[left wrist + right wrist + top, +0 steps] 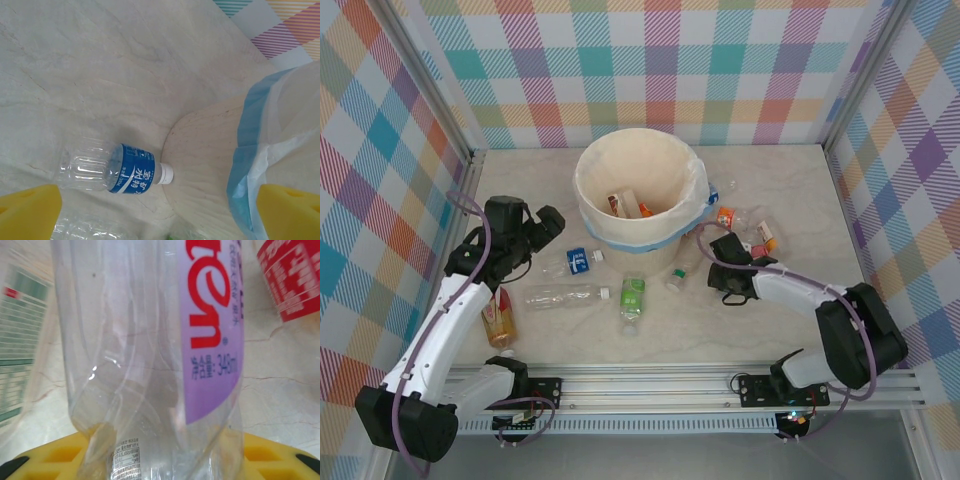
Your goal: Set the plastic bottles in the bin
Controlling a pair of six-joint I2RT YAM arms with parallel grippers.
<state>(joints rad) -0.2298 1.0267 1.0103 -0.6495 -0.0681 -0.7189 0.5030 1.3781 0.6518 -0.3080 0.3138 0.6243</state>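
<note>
The bin (588, 215) stands at the table's middle back, with a few plastic bottles (625, 205) inside. My right gripper (728, 262) sits just right of the bin, closing on a clear bottle with a purple label (150, 365); its yellow fingers (45, 460) flank the crumpled body. My left gripper (542, 235) hovers open left of the bin, above a blue-labelled bottle (575, 262) that lies on its side with its white cap (166, 174) against the bin's base (210, 160).
On the table lie a clear bottle (565, 295), a green-labelled one (632, 297), an orange-labelled one (500, 320) by the left arm, and a small one (677, 275). More bottles (760, 232) cluster right of the bin, one red-labelled (290, 275). Checked walls enclose the table.
</note>
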